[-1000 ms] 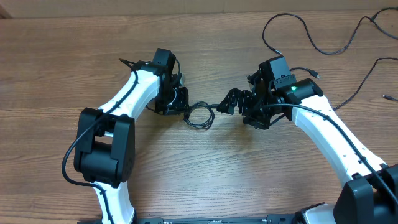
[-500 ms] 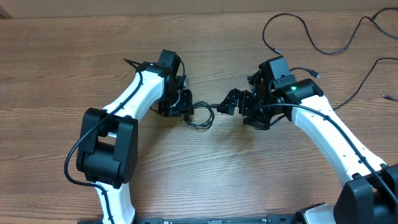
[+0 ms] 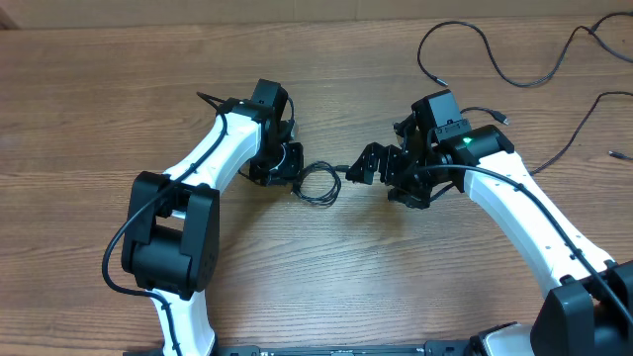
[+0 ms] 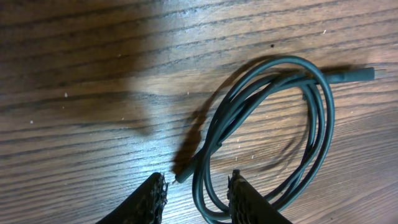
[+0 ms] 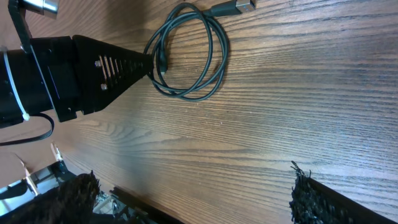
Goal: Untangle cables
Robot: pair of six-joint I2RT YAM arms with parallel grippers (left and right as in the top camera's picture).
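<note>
Quick read on where you're at. Your left gripper (image 4: 198, 182) has its fingers part-way apart, straddling the near edge of the coiled cable (image 4: 314, 118) — a loose end and a strand of the loop sit right between the tips. Nothing looks clamped, though the wrist view cuts the fingers off low down, so I can't swear one of them isn't brushing the cord.

Your right gripper (image 5: 194, 174) is spread as wide as it goes and is holding nothing. The coil lies flat on the table (image 3: 99, 119) ahead of it, apart from both fingers. My guess at the why: left is lined up to pin one side of the bundle, while right waits opposite with room to take a strand and draw a loop out.

Orientation-wise, the coil is a roughly round ring. It runs from left's fingertips away and off to that gripper's right, roughly along the line between your two grippers. The plug end (image 4: 354, 74) pokes out of the far side of the ring, pointing away from left's fingers — over towards right's side.

The loose cables (image 3: 455, 25) lie well behind the right gripper.
</note>
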